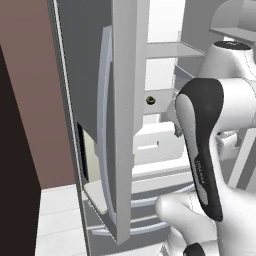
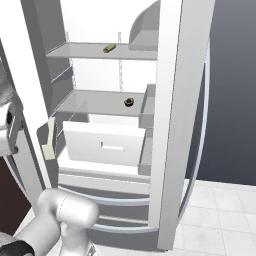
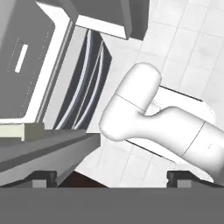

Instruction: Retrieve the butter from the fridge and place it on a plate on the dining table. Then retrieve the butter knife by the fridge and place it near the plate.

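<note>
The fridge stands with both doors swung open, its shelves and white drawer showing. A small yellowish stick, the butter, lies on the upper shelf. My gripper is open, its two tips wide apart with nothing between them. It hangs low in front of the left door and points down at the fridge's bottom drawers and the floor. The open left door rises close in front of the left base camera. The plate, the dining table and the butter knife are out of view.
A small dark round item sits on the middle shelf. A pale cream dispenser housing is built into the left door. White tiled floor lies right of the fridge. A dark wall panel is at far left.
</note>
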Robot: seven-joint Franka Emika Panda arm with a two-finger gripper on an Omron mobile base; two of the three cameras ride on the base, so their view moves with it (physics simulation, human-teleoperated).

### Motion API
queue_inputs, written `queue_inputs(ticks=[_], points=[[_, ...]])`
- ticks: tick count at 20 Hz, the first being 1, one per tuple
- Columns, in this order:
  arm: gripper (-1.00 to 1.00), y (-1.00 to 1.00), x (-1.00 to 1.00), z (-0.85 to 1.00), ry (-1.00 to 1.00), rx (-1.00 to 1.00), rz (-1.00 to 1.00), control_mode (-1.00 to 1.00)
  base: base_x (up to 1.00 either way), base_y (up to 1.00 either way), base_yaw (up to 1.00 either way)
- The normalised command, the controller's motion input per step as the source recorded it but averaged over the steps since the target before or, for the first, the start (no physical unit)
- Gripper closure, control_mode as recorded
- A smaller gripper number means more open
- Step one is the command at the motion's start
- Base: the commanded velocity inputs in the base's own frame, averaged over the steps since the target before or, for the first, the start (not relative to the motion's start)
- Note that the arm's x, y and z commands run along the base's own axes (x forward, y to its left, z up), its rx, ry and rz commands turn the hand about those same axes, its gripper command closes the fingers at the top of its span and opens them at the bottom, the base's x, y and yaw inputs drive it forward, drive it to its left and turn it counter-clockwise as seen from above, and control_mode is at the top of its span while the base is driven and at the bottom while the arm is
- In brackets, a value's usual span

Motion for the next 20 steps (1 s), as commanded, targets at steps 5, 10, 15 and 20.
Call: queue_inputs(ticks=[5,10,15,20], points=[[-1.00,-0.36,0.38,-0.17,0.00,0.42,0.00,-1.00,0.00,0.00,0.00],[-1.00,-0.12,0.50,-0.27,0.00,0.47,0.01,-1.00,0.00,0.00,0.00],[-1.00,-0.01,0.62,-0.17,0.00,0.48,0.00,-1.00,0.00,0.00,0.00],[-1.00,0.00,0.53,-0.07,0.00,0.40,0.00,-1.00,0.00,0.00,0.00]])
